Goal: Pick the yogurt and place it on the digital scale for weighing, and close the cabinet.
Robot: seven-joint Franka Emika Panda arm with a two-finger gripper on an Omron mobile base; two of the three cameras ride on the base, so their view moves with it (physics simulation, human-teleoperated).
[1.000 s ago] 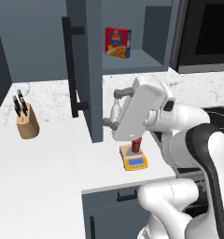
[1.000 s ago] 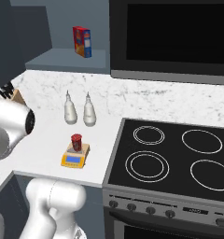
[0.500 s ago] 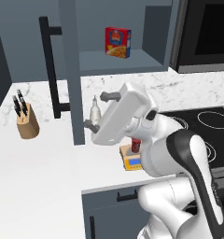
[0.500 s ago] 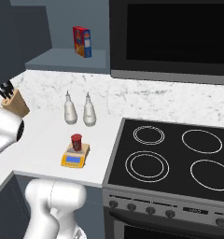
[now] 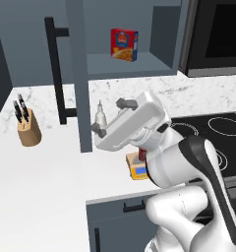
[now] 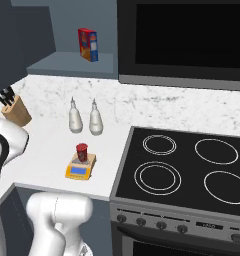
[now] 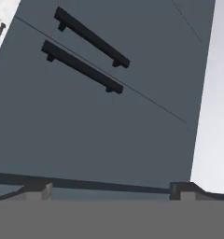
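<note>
Sitting on the digital scale (image 6: 80, 168), the yogurt (image 6: 82, 151) is placed; the cabinet (image 5: 76, 74) door remains ajar; the end effector (image 5: 111, 117) is spread wide, empty.

— What blocked the counter's left side?
— The cabinet door (image 5: 75, 74) stood partly open, edge-on beside the white bottle (image 5: 100, 117).
— And free room?
— Bare counter (image 5: 46, 172) between knife block (image 5: 28, 129) and door.

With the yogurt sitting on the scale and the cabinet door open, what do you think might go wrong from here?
1. The open gripper sits low beside the cabinet door; a push there could glance off its edge.
2. The arm hangs to the left of the yogurt on the digital scale, so a swing might knock the cup off.
3. Two white bottles stand just behind the scale and could be tipped.
</note>
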